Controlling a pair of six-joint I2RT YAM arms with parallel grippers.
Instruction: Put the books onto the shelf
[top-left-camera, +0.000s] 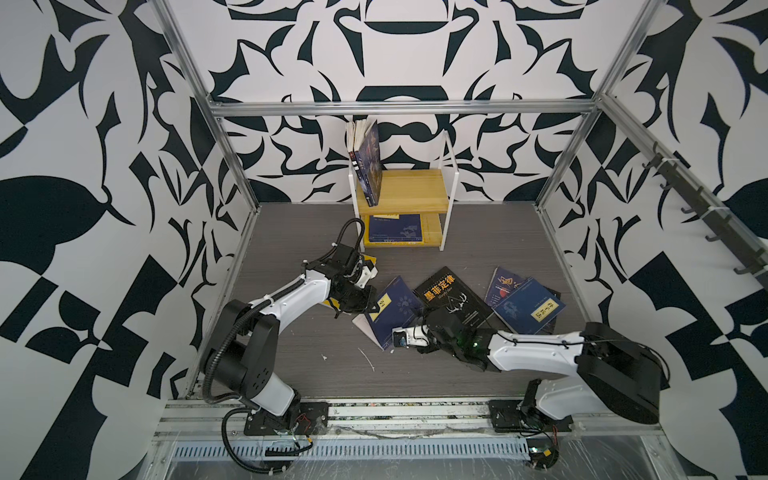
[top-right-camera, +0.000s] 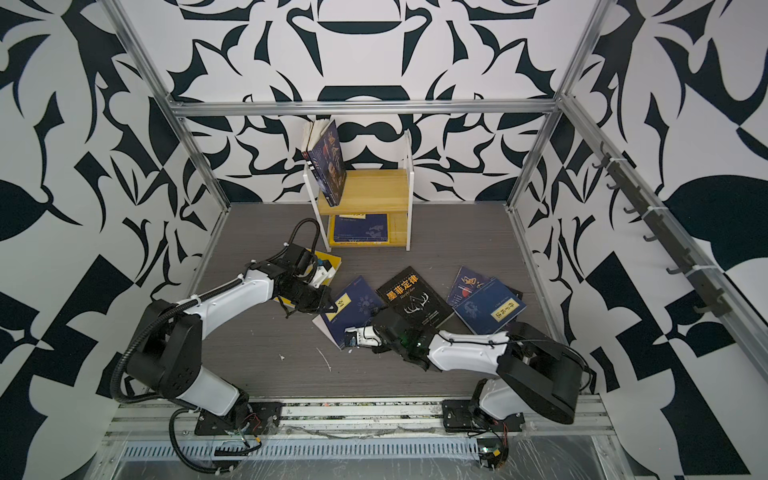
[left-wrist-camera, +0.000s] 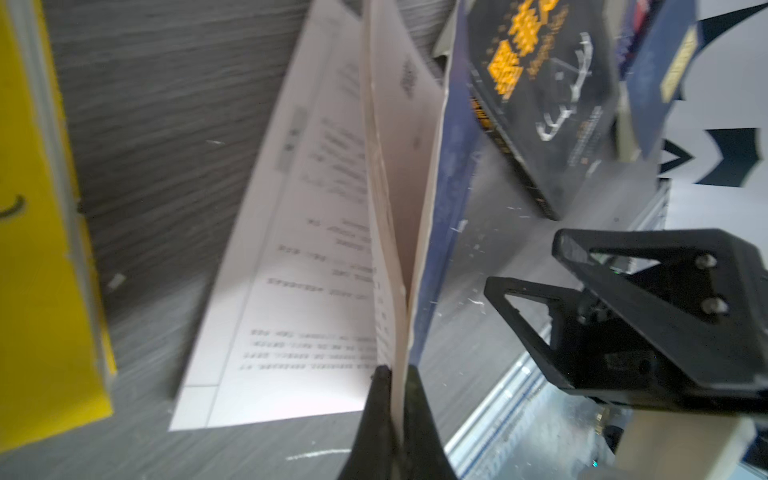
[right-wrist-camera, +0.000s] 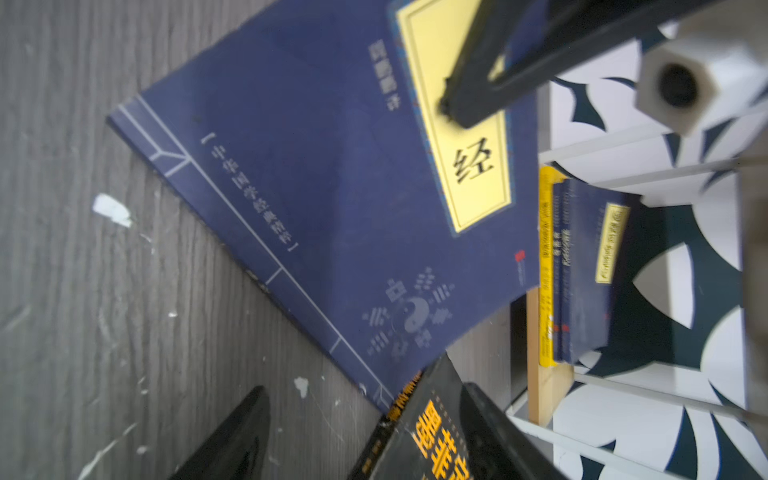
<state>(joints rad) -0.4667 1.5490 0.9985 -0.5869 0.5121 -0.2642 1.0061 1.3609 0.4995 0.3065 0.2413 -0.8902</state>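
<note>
left gripper (left-wrist-camera: 397, 374) clamps cover of navy book (right-wrist-camera: 332, 187), yellow label | right gripper (right-wrist-camera: 363, 390) spread wide

Both top views look steeply down from high at the front, facing the black-and-white patterned back wall (top-left-camera: 399, 62). They sit far enough off to hold the grey wood-grain floor (top-left-camera: 291, 357), with the small two-tier shelf of yellowish boards and white frame (top-left-camera: 401, 189) at upper centre. The left wrist camera sits close behind the left gripper (left-wrist-camera: 397, 372), looking along it at a navy paperback with a yellow label (left-wrist-camera: 453, 166). The right wrist camera, low over the floor behind the right gripper (right-wrist-camera: 363, 392), sees that cover too. Both wrist views share the black paperback with gold characters (left-wrist-camera: 540, 104).
</note>
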